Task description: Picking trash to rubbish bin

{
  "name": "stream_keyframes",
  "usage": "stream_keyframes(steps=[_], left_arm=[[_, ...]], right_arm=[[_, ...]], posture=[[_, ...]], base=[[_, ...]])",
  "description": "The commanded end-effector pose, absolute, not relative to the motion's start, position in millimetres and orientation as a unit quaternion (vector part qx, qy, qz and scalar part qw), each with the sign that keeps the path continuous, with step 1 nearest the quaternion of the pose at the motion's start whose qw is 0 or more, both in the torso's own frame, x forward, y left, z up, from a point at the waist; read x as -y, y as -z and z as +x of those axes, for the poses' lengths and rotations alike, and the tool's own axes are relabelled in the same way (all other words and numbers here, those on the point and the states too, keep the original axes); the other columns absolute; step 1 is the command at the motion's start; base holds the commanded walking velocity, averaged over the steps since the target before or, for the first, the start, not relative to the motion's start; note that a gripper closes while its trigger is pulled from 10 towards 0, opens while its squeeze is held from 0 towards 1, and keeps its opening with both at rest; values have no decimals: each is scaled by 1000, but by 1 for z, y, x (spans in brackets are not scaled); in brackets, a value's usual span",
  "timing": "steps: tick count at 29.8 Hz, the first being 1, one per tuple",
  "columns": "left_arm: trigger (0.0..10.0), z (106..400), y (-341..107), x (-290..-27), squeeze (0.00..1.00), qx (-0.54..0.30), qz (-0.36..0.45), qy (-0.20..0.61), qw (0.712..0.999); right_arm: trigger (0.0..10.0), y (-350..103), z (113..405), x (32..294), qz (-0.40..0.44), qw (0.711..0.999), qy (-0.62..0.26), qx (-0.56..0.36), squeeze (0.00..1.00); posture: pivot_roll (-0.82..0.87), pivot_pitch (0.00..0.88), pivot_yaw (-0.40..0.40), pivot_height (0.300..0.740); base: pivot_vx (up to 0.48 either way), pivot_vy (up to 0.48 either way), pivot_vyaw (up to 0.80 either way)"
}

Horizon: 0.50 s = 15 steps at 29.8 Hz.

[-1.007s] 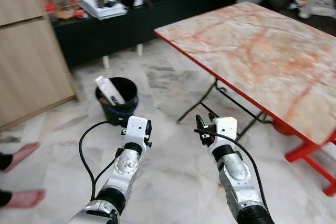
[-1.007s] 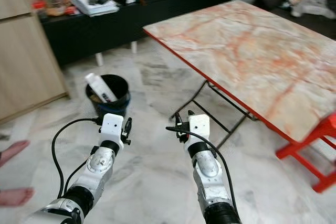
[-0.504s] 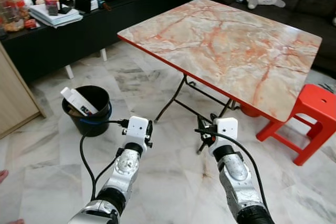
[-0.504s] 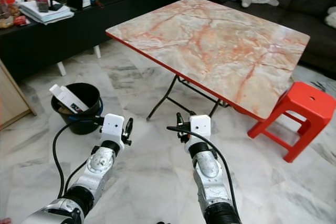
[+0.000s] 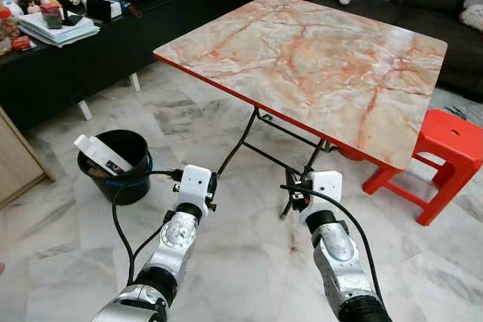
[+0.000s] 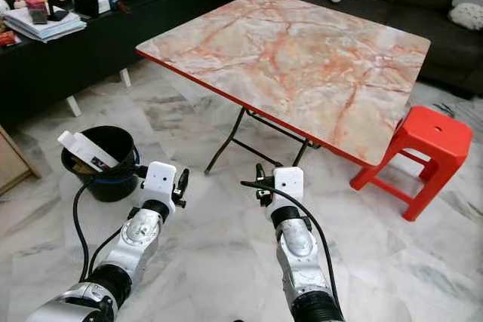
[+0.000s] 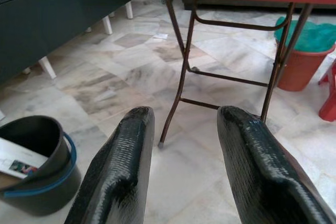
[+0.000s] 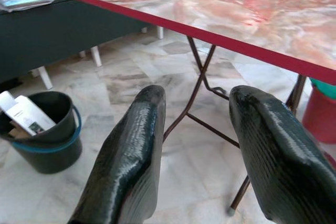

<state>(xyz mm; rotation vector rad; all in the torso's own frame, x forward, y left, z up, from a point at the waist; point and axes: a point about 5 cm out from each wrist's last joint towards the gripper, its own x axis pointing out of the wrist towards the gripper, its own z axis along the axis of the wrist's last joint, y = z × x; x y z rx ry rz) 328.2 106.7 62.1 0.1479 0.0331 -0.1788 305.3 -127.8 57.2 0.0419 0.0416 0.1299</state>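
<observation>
Now left gripper (image 7: 181, 156), right gripper (image 8: 194, 150) jaws apart, empty

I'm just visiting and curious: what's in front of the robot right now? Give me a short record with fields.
Room: living room with a pale marble floor
Rubbish bin: black bucket on the floor, to the robot's left
In the bin: a white carton sticking out over the rim
Table: folding table with a marble-patterned top and red edge, bare on top
Stool: red plastic stool beside the table
Under the table: an orange tub with green contents
Left gripper: open, holding nothing
Right gripper: open, holding nothing
</observation>
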Motion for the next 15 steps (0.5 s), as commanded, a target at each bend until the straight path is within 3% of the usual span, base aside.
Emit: stream_keyframes(steps=[1,15], left_arm=[[10000,331,-66,-104,0,-14,77,102,992],[10000,332,-67,-103,0,-13,105,113,988]], right_arm=[[10000,-59,308,128,28,998,-56,-16,0],[10000,-58,308,127,32,998,-49,-17,0]], posture=[[32,57,-19,740],[35,63,-9,740]], base=[[0,0,-800],[0,-21,-792]])
